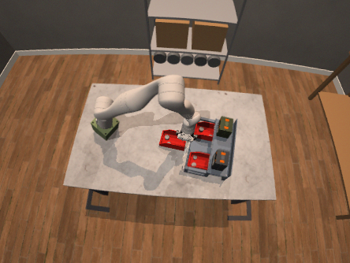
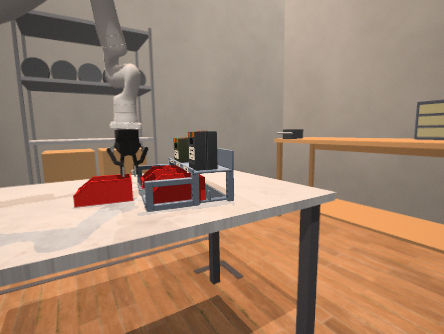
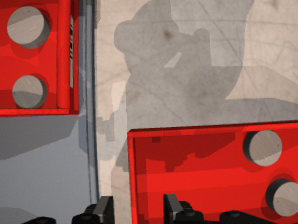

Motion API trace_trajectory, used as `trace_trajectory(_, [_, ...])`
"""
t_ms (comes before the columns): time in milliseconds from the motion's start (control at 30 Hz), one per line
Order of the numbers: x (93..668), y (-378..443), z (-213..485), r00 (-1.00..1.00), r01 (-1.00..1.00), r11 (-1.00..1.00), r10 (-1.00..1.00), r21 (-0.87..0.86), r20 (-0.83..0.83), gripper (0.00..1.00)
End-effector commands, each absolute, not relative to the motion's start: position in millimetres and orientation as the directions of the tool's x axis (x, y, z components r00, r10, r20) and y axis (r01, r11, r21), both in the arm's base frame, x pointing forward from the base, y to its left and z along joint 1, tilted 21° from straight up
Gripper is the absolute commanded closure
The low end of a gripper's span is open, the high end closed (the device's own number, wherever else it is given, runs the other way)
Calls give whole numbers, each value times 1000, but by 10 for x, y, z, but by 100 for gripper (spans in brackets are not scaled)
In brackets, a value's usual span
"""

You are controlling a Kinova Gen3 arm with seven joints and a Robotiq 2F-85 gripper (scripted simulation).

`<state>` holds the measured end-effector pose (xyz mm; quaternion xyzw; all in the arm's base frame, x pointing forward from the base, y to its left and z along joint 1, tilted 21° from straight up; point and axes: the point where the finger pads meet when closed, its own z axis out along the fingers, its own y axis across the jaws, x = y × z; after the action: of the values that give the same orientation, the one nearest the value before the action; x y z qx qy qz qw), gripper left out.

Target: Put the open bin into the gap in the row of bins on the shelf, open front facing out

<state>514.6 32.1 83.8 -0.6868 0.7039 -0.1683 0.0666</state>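
Note:
The loose red bin (image 1: 172,139) (image 2: 102,190) (image 3: 200,170) lies on the table just left of the grey shelf (image 1: 231,154) (image 2: 230,170) (image 3: 90,100), with two grey round parts (image 3: 262,147) in it. My gripper (image 1: 186,136) (image 2: 129,171) (image 3: 137,206) is open. It hangs low over the bin's end nearest the shelf, with one finger on each side of that wall and not touching it. Two red bins (image 1: 204,130) (image 1: 199,161) sit in the shelf with a gap between them. One of these bins (image 3: 35,55) shows in the wrist view holding two parts.
Two dark boxes (image 1: 225,127) (image 1: 221,159) (image 2: 202,149) stand on the shelf's upper board. My green base (image 1: 106,128) is at the table's left. A tall storage rack (image 1: 189,35) stands behind the table. A wooden table (image 2: 360,142) is off to the right.

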Motion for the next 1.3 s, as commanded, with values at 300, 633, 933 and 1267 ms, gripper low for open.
trace_trajectory(300, [5196,326,762,-45,-943,-3,-990,-334,136,61])
trace_trajectory(633, [5233,326,689,-45,-943,-3,-990,-334,136,61])
trace_trajectory(933, [5233,326,689,-45,-943,-3,-990,-334,136,61])
trace_trajectory(1267, [5248,333,687,-45,-943,-3,-990,-334,136,61])
